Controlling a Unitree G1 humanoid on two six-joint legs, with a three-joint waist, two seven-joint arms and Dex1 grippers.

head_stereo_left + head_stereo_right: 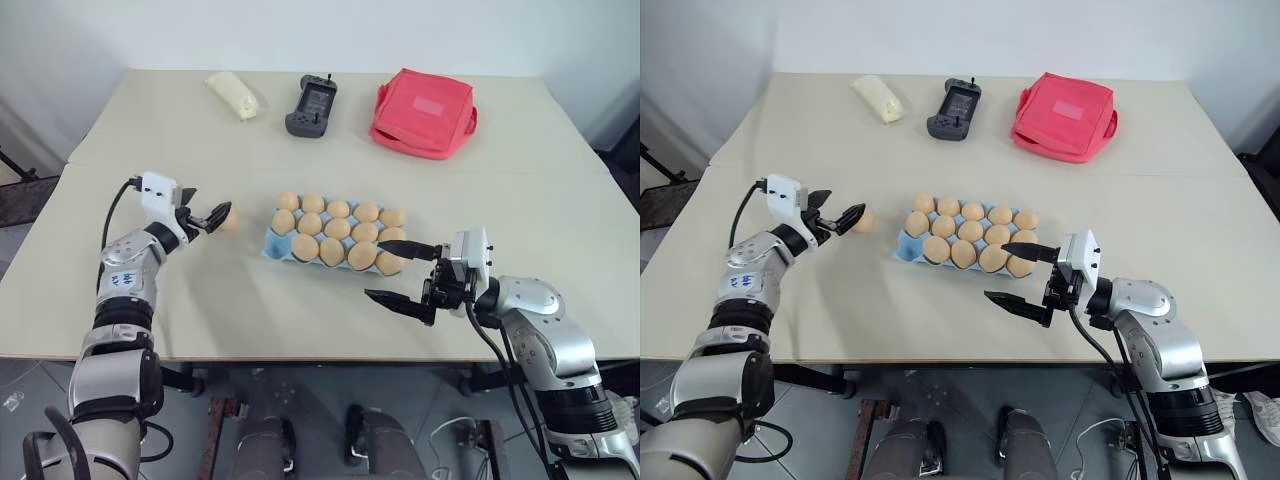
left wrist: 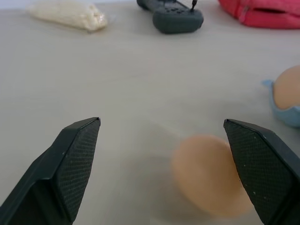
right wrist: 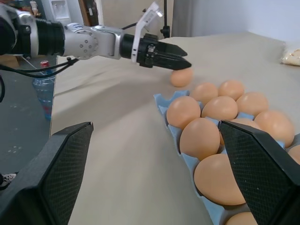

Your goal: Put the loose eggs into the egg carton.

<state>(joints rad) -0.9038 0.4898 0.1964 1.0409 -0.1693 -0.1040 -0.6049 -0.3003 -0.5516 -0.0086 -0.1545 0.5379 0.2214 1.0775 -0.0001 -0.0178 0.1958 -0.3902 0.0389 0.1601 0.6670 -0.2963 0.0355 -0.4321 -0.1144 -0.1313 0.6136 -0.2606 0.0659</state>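
- Carton: the light blue egg carton (image 1: pixel 272 243) lies near the middle of the table (image 1: pixel 150 300), closer to its front edge than its far edge; as far as the head views show, every cup but the front left one holds a tan egg.
- Loose egg: one loose egg (image 1: pixel 229 220) rests on the table surface just beside the carton's left end, apart from it.
- Left pincer (image 1: pixel 207 218): jaws wide apart, holding nothing. The loose egg sits at its fingertips; in the left wrist view it lies between the fingers, close against one of them, though blur leaves contact uncertain.
- Right pincer (image 1: pixel 402 273): jaws fully spread, empty, held at the carton's right front corner with its upper finger over the nearest eggs.
- Far edge of table: pale yellow packet (image 1: pixel 233 96) toward the left, dark handheld controller (image 1: pixel 312 105) at centre, red fabric pouch (image 1: pixel 424 112) toward the right, all well apart from the carton.
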